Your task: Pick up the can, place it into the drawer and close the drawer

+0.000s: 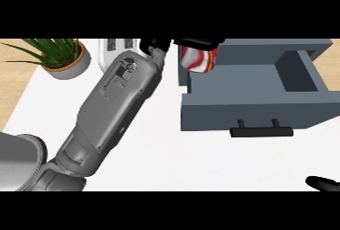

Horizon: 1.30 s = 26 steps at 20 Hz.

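Observation:
The red-and-white striped can (196, 59) hangs upright at the left rear corner of the open grey drawer (256, 110), over its left wall. My left hand (192, 43) is curled over the can's top, shut on it, and its grey forearm runs up from the lower left. The drawer is pulled out towards me, its hollow inside (232, 78) showing and its black handle (261, 131) on the front. Only a small black part of my right hand (323, 183) shows at the lower right corner, away from the drawer.
A potted green plant (61, 57) stands at the back left. A white appliance (114, 49) sits behind my left forearm, partly hidden by it. The white counter (172, 157) stretches in front of the drawer.

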Each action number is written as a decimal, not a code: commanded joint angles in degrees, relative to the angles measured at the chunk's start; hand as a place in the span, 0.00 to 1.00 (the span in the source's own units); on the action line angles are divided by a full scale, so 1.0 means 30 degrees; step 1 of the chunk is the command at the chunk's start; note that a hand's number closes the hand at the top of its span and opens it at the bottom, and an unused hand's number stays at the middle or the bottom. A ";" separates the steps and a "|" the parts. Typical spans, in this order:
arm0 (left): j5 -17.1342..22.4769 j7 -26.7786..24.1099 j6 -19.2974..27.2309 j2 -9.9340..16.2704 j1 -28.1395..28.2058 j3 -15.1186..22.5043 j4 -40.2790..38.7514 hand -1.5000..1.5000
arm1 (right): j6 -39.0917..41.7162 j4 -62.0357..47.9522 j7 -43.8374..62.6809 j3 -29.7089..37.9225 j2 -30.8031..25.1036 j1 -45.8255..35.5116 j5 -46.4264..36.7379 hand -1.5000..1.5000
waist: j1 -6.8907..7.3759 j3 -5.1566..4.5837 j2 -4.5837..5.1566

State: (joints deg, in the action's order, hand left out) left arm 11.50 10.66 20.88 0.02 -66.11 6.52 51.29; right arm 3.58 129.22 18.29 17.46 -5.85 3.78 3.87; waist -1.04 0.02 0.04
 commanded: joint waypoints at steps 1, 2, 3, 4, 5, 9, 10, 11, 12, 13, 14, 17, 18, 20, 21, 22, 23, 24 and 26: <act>0.0695 0.0556 0.1540 -0.0007 -0.2514 0.0948 -0.1737 1.00 | -0.0073 -0.0814 -0.0210 0.0121 -0.0190 -0.0853 0.0139 0.00 | -0.0201 0.0010 0.0068; 0.0266 0.1435 0.0712 -0.0007 -0.2967 -0.0168 -0.1368 1.00 | 0.0189 0.0241 0.0517 0.0735 -0.0659 -0.0194 0.0548 0.00 | -0.0065 0.0004 0.0010; 0.0582 0.0878 0.0824 -0.0007 -0.3225 0.0111 -0.2568 1.00 | 0.0353 0.0609 0.0646 0.0702 -0.0717 -0.0268 0.0962 0.00 | -0.0213 0.0006 0.0049; 0.0754 0.0514 0.0774 -0.0007 -0.4424 -0.0351 -0.3959 1.00 | -0.0394 0.0189 0.0681 -0.0298 -0.0169 -0.1007 -0.0264 0.00 | -0.0312 0.0006 0.0143; 0.1147 0.0552 0.1110 -0.0007 -0.4662 0.0426 -0.4048 1.00 | 0.0185 -0.0518 0.0261 0.0392 -0.0563 -0.0951 0.0729 0.00 | -0.0394 0.0016 0.0127; 0.2055 0.0606 0.1526 -0.0007 -0.5778 0.1095 -0.5366 1.00 | 0.0172 0.0584 0.0700 0.0101 -0.0327 -0.0380 0.0661 0.00 | -0.0564 0.0016 0.0116; 0.2282 0.0636 0.1751 -0.0007 -0.5583 0.1999 -0.5247 1.00 | -0.0056 0.0723 0.0456 -0.0623 0.0164 -0.0048 -0.0347 0.00 | -0.0529 0.0015 0.0103; 0.2379 0.0725 0.1563 -0.0007 -0.7010 0.1163 -0.6648 1.00 | 0.0078 -0.0190 0.0092 -0.0328 -0.0245 -0.0798 -0.0140 0.00 | -0.0721 0.0028 0.0222; 0.2728 -0.0144 0.1498 -0.0007 -0.6358 0.1816 -0.6867 1.00 | 0.0158 0.0106 0.1076 0.0570 -0.1018 -0.1361 0.0932 0.00 | -0.0848 0.0026 0.0224; 0.2766 0.0095 0.1906 -0.0007 -0.7274 0.1469 -0.7202 1.00 | 0.0245 -0.0309 0.0505 0.0822 -0.1031 -0.1328 0.0997 0.00 | -0.0808 0.0032 0.0220; 0.2716 0.0067 0.2003 -0.0007 -0.7581 0.1728 -0.7968 1.00 | 0.0126 -0.0649 0.0226 0.0551 -0.0719 -0.1498 0.0948 0.00 | -0.0925 0.0042 0.0280; 0.3580 -0.0263 0.2862 -0.0007 -0.7943 0.2651 -0.8575 1.00 | 0.0420 0.0303 0.1022 -0.0037 -0.0846 -0.0992 0.0687 0.00 | -0.1569 0.0053 0.0338; 0.3817 -0.1382 0.2196 -0.0007 -0.6991 0.2852 -0.8574 1.00 | -0.0105 0.0292 0.1562 -0.0178 -0.0939 -0.1891 0.0380 0.00 | -0.1168 0.0030 0.0318; 0.4052 -0.0604 0.2658 -0.0007 -0.8083 0.3119 -0.9226 1.00 | 0.0088 -0.0291 0.1141 0.0019 -0.0979 -0.1968 0.0685 0.00 | -0.1181 0.0044 0.0317; 0.4160 -0.1460 0.3097 -0.0007 -0.7669 0.3173 -0.9524 1.00 | 0.0218 -0.0096 0.1311 0.0553 -0.1304 -0.2108 0.1342 0.00 | -0.1513 0.0054 0.0394; 0.4151 -0.1572 0.3362 -0.0007 -0.8058 0.3245 -0.9860 1.00 | 0.0114 -0.0524 0.1211 -0.0898 -0.0711 -0.2211 0.0250 0.00 | -0.1552 0.0057 0.0515; 0.4374 -0.1345 0.3963 -0.0007 -0.8063 0.3123 -1.0034 0.00 | 0.0454 -0.0349 0.0448 -0.0012 -0.0832 -0.1260 0.0605 0.00 | -0.1516 0.0064 0.0395; 0.4672 -0.1155 0.4478 -0.0007 -0.8189 0.3705 -0.9954 0.00 | 0.0349 -0.0346 0.0823 -0.0582 -0.0824 -0.1839 0.0395 0.00 | -0.1707 0.0065 0.0430; 0.4901 -0.2034 0.4514 -0.0007 -0.7770 0.3665 -1.0205 0.00 | 0.0166 -0.0706 0.1268 -0.0232 -0.1242 -0.2629 0.0584 0.00 | -0.1540 0.0053 0.0469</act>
State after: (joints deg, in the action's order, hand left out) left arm 24.54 6.90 32.30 0.00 -90.00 16.18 22.35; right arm 4.29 128.16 21.48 17.10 -8.95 -2.20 5.87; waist -5.56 0.19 1.27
